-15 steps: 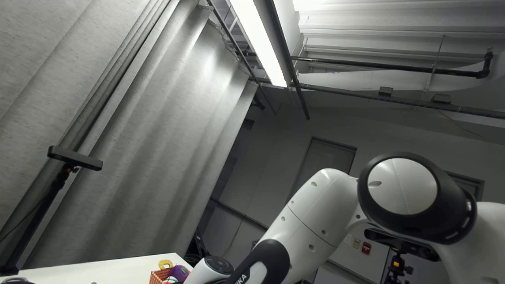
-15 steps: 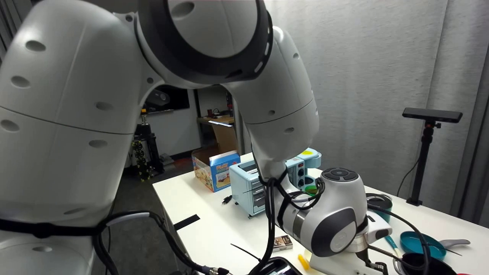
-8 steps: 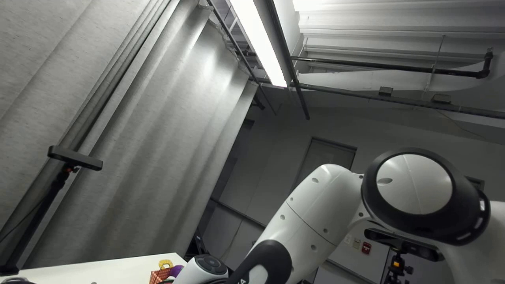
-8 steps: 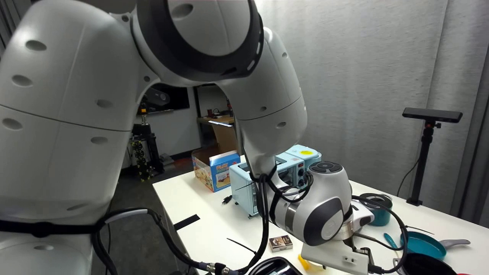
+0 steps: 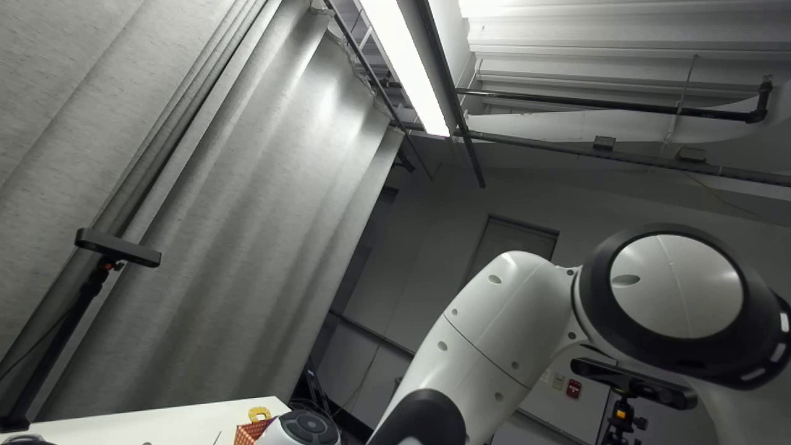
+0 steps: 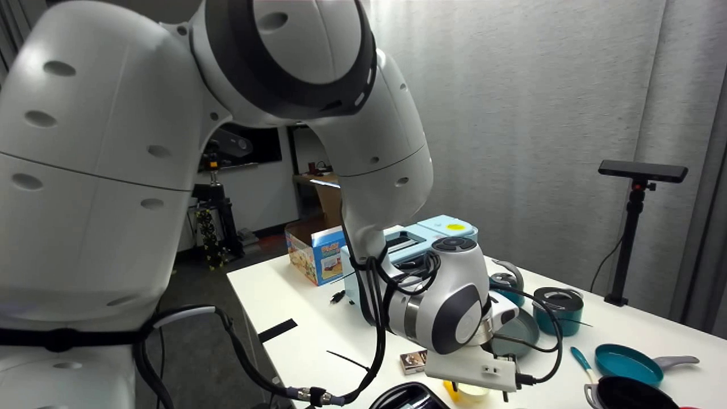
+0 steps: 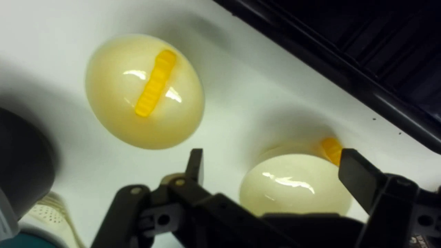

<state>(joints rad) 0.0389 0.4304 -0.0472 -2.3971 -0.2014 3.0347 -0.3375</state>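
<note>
In the wrist view, we are holding the gripper (image 7: pixel 275 168) spread wide, with nothing pinched in it. The lower bowl (image 7: pixel 293 186), cream and shiny, is sitting in the lower right of the frame, showing between our fingers (image 7: pixel 359 179). We cannot tell how far below them it is lying. A half-hidden yellow stick (image 7: pixel 330 148) is poking out just beside it, near the finger on the right. The upper bowl (image 7: pixel 144 131), with a wavy yellow stick (image 7: pixel 153 84) lying in it or on it, is sitting in the upper left, and a black tray (image 7: pixel 330 65) is filling the upper right. We seem to be lining up over the lower bowl. To be doing this well, we should be going slowly, so no finger is bumping the stick. The shiny side may be slippery, so a soft, even squeeze seems best.

In an exterior view, a pale bowl edge (image 6: pixel 474 392) is peeking out at the bottom, under the wrist (image 6: pixel 454 324).

In an exterior view, the wrist is hiding part of a checked basket (image 5: pixel 247 431) at the bottom. Our fingers are not showing there, so we should be aiming by the wrist view.
</note>
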